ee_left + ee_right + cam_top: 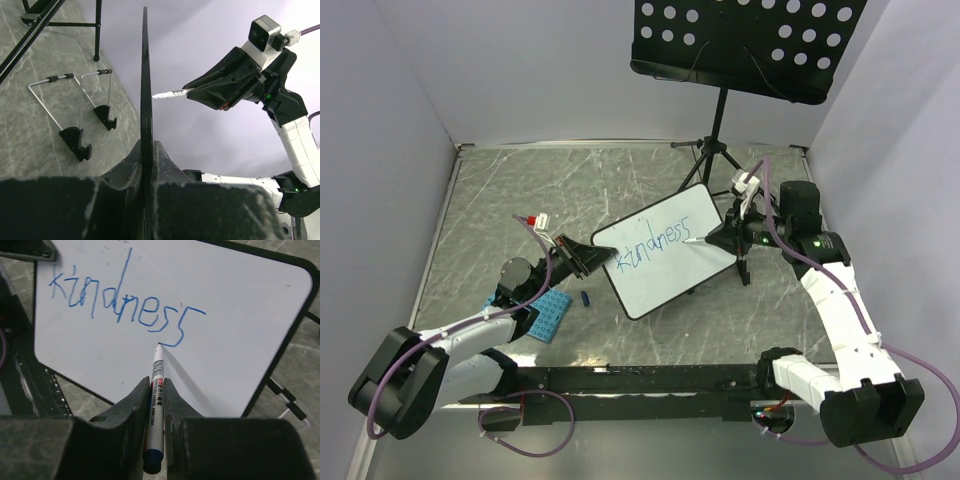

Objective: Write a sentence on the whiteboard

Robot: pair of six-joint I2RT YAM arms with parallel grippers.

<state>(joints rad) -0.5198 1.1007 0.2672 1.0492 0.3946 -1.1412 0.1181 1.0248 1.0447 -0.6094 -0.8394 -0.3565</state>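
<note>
We log a grey marbled table (510, 190) boxed by pale walls (390, 120), with a music stand (745, 40) at its far edge and a blue studded plate (548, 315) near-left. Mid-table, the left gripper (592, 257) clamps the whiteboard (665, 280) by its left edge; the right gripper (155, 390) pinches a marker (156, 365), tip at the final "s". The sentence (120, 305) reads only "kindness"; white space lies open beneath it.

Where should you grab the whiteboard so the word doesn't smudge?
Its bare left edge, coming edge-on from the left, as the left gripper does. The whiteboard is thin and flat, so a finger fits each face, clear of the word and the marker.
</note>
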